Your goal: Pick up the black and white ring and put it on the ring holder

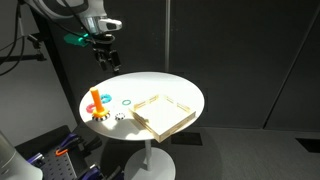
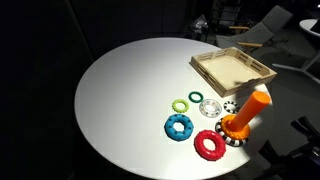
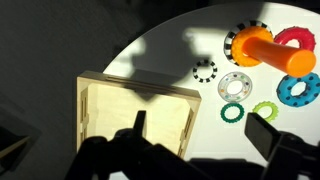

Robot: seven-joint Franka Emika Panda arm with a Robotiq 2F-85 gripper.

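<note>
The black and white ring [image 3: 204, 71] lies flat on the round white table, between the wooden tray and the ring holder. It also shows in both exterior views [image 1: 118, 117] [image 2: 229, 110]. The ring holder [image 3: 265, 48] is an orange peg on a round base with a patterned rim, seen in both exterior views [image 1: 96, 100] [image 2: 253, 110]. My gripper [image 3: 203, 135] is open and empty, well above the table over the tray's edge. In an exterior view it [image 1: 108, 57] hangs high above the table's far side.
A shallow wooden tray [image 3: 84, 120] [image 1: 163, 113] [image 2: 233, 70] sits beside the rings. Around the holder lie a red ring [image 2: 210, 145], a blue ring [image 2: 180, 127], a clear ring [image 3: 234, 84] and two green rings [image 3: 232, 112] [image 3: 264, 109]. The table edge [image 2: 90, 130] drops to a dark floor.
</note>
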